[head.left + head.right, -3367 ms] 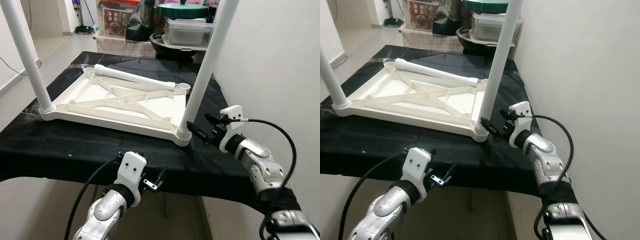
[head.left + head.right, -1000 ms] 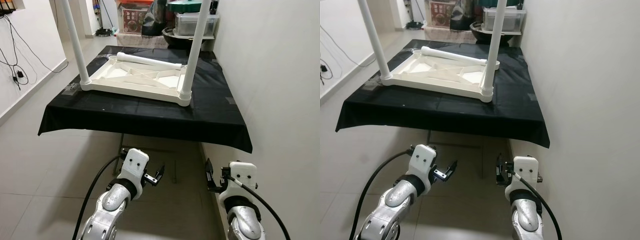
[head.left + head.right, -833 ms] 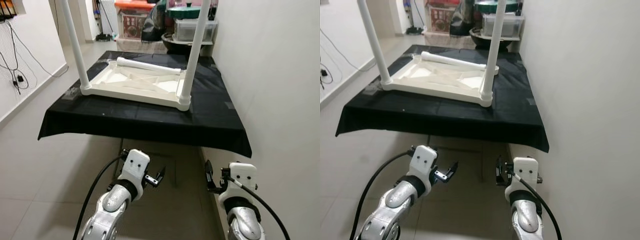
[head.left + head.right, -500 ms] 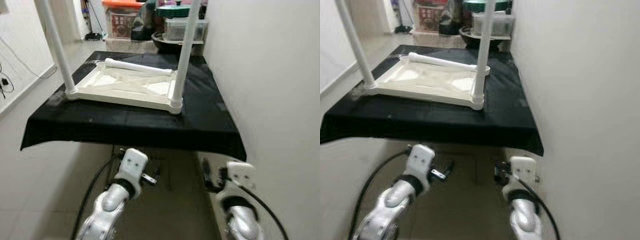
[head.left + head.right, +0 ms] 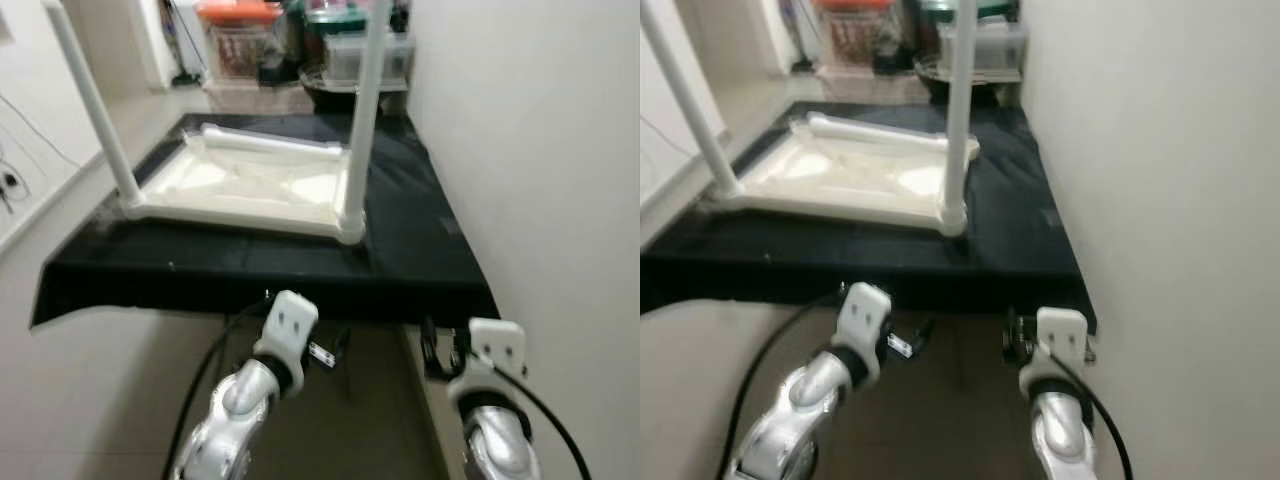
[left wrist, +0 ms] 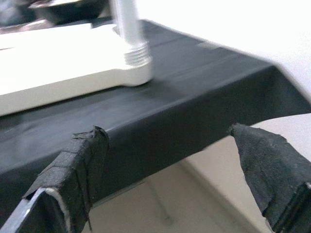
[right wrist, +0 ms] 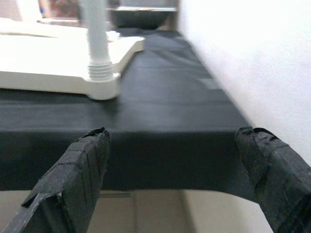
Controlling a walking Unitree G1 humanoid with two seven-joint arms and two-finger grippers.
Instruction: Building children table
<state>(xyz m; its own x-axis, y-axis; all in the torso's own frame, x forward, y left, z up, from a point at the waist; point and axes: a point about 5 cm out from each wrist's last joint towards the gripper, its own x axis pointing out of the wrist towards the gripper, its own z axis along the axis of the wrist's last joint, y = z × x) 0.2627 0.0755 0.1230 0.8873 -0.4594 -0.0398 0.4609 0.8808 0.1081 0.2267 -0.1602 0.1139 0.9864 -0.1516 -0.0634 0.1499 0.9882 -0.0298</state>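
Tabletop [image 5: 250, 185], white moulded plastic, lies upside down on the black-draped table [image 5: 420, 240] with two legs screwed in and a third leg [image 5: 265, 142] loose along its far edge. It looks light, stiff and smooth; that round leg is best gripped mid-shaft. Left gripper [image 6: 180, 170] and right gripper [image 7: 180, 179] hang low before the table edge, fingers spread wide, holding nothing.

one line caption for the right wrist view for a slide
Open right pincer faces the black-draped table edge, where the upturned white plastic tabletop carries an upright white screw-in leg.
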